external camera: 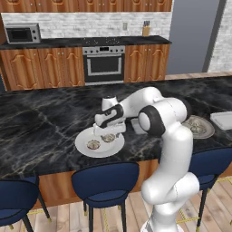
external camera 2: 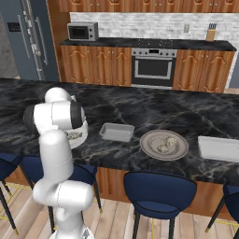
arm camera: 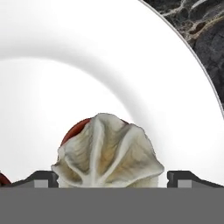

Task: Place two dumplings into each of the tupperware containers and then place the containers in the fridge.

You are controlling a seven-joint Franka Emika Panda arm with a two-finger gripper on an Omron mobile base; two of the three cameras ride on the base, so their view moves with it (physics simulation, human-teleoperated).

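Dumpling [arm camera: 107,153] sits crimped-top-up on white plate [arm camera: 65,65], no clear long axis, between wide-open gripper [arm camera: 109,178] fingertips.

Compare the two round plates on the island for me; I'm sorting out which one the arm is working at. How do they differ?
The white plate is plain white and sits under the open gripper; the grey plate is patterned grey with no arm over it. Both are round, rest on the black marble counter and hold dumplings.

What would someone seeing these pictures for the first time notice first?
The white arm bends low over the black marble counter, its open gripper just above a round white plate. In the hand view a crimped dumpling sits between the fingertips. To the right lie a tupperware container and a grey plate.
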